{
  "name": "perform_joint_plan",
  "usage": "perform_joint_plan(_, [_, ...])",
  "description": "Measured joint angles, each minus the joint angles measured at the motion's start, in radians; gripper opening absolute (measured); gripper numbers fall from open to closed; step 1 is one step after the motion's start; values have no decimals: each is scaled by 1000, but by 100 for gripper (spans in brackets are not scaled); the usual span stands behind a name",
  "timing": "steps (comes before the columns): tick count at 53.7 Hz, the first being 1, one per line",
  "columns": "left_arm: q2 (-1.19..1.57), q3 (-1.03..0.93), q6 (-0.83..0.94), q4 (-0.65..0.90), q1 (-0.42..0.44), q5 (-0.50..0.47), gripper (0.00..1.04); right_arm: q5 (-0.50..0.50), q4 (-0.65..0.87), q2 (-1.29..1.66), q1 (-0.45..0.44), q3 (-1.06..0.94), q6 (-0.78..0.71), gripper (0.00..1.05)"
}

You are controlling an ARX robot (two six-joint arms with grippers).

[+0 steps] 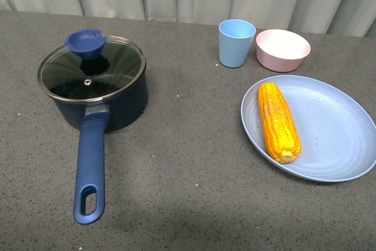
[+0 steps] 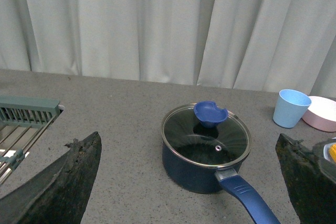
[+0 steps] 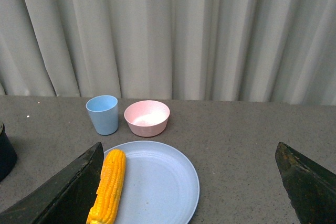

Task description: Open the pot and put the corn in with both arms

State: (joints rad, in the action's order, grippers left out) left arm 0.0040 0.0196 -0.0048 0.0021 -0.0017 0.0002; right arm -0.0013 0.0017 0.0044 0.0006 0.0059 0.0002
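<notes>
The dark navy pot (image 1: pixel 120 107) stands on the left of the table, its glass lid (image 1: pixel 111 66) on, with a blue knob (image 1: pixel 86 43); its long blue handle (image 1: pixel 90 168) points toward the near edge. The corn (image 1: pixel 279 121) lies on a pale blue plate (image 1: pixel 335 133) at the right. Neither arm shows in the front view. My left gripper (image 2: pixel 188 140) is open and held back from the pot (image 2: pixel 189 174), nothing between its fingers (image 2: pixel 68 182). My right gripper (image 3: pixel 189 145) is open too, held back from the plate (image 3: pixel 157 182), with the corn (image 3: pixel 109 184) beside one finger (image 3: pixel 63 198).
A light blue cup (image 1: pixel 237 42) and a pink bowl (image 1: pixel 282 50) stand behind the plate. A grey-green wire rack (image 2: pixel 26 111) lies off to the pot's left in the left wrist view. Pale curtains close off the table's back edge.
</notes>
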Motion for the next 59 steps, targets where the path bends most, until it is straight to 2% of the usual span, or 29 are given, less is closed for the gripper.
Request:
perform_joint_plan(20, [0,0,0,0,0,0,98,0,0,0,0,0,0,96])
perform_joint_plan(22, [12,4,-16,-18,-16,-56,98,0,0,0,0,0,0,96])
perform_joint_plan(24, [66,17,-55,-43,-42,-170,98,0,0,0,0,0,0,96])
perform_joint_plan(26, [121,21,-83,-29,-50,-207,98,0,0,0,0,0,0,96])
perform_joint_plan(30, [269,22,-115,87,-42,-179,98,0,0,0,0,0,0,96])
perform_joint_plan(40, [844,105,-188,623,-5,-92,98,0,0,0,0,0,0,96])
perform_joint_plan(46, [1182,217,-222,847,-24,-58,98,0,0,0,0,0,0,96])
perform_joint_plan(50, [1338,288,-233,909,-44,-47,98,0,0,0,0,0,0,96])
perform_joint_plan(59, [1605,457,-243,941,-97,-41,98,0,0,0,0,0,0,96])
